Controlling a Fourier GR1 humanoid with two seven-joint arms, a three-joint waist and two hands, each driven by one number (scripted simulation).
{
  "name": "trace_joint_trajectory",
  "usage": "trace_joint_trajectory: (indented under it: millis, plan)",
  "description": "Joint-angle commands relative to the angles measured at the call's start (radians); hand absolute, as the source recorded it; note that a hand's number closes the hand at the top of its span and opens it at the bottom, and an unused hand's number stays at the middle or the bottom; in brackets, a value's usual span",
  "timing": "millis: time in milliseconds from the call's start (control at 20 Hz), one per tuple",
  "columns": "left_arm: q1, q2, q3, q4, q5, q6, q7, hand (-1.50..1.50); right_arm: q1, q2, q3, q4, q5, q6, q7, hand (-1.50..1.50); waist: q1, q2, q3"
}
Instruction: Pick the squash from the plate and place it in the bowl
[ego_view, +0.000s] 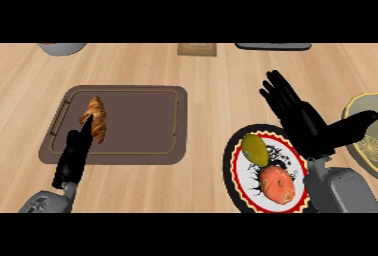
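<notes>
Olive-green and elongated, the squash (255, 148) lay on the upper left part of the round plate with a red and black patterned rim (238, 150), its long axis running from upper left to lower right. An orange-pink rounded food item (277, 183) sat just below it on the same plate, close enough that the two appeared to touch.

The right hand (299, 116) stood just to the right of the squash and slightly farther up the view, fingers straight and spread, thumb pointing right, holding nothing. It was judged the nearer hand by a wide margin; the squash lay to its lower left, so the coming move would call for a short shift leftward and down. The neighbouring food item was the only crowding noted.

The pale yellow-green bowl (359, 115) showed at the right edge, just beyond the right thumb and partly cut off by the frame.

The left hand (76, 150) rested well apart on the left, fingers extended over the lower left of a dark brown rectangular tray (140, 115), empty. A golden-brown croissant (95, 119) lay on that tray beside the fingertips. The light wooden counter (207, 75) carried everything.
</notes>
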Motion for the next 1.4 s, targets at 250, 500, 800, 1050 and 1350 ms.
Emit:
trace_joint_trajectory:
  millis: [250, 500, 800, 1050, 1350]
  plan:
    - [-0.113, -0.073, 0.024, -0.161, 0.028, -0.023, -0.113, 0.00, 0.101, -0.183, 0.366, -0.115, 0.186, 0.405, -0.054, 1.50, -0.023, 0.001, 0.003]
    - [-0.060, -0.078, 0.048, -0.185, 0.068, -0.042, -0.133, 0.00, 0.351, -0.163, 0.114, -0.154, 0.273, 0.119, -0.476, -1.50, -0.078, 0.009, 0.009]
    - [-0.011, -0.101, 0.038, -0.218, 0.054, -0.068, -0.174, 0.00, 0.520, -0.202, 0.047, -0.240, 0.291, 0.167, -0.773, -1.50, -0.038, 0.015, 0.004]
    - [-0.022, -0.140, 0.006, -0.208, 0.004, -0.051, -0.162, 0.00, 0.548, -0.306, -0.079, -0.396, 0.332, 0.123, -0.594, -1.50, -0.034, 0.015, 0.003]
    - [-0.022, -0.110, 0.060, -0.260, 0.027, -0.104, -0.113, 0.00, 0.480, -0.370, -0.125, -0.516, 0.287, 0.178, -0.279, -1.50, -0.020, 0.017, 0.004]
